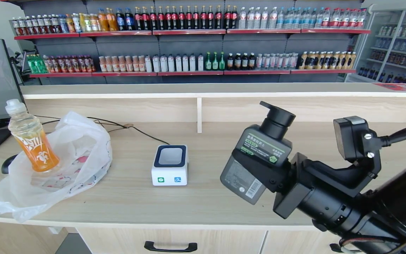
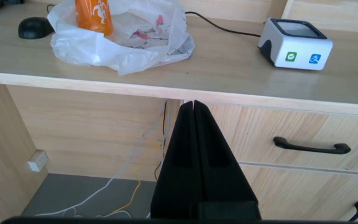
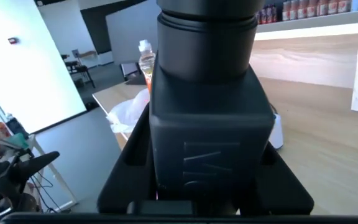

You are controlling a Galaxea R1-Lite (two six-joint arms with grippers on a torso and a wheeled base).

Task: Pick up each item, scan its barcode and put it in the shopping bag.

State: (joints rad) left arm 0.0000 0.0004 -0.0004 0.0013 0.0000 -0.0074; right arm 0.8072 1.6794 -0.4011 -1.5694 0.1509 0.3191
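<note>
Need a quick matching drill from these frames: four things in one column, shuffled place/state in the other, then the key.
Column 1
1 drink bottle
2 pump bottle
3 scanner
4 left gripper

Column 2
A held tilted in the right gripper
B shut, below the counter edge
C upright, bag around its base
D on the counter, between bag and pump bottle

Pairs: 1-C, 2-A, 3-D, 4-B

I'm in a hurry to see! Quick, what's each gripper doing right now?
Left gripper: closed, holding nothing.
Right gripper: closed, holding the black pump bottle.
</note>
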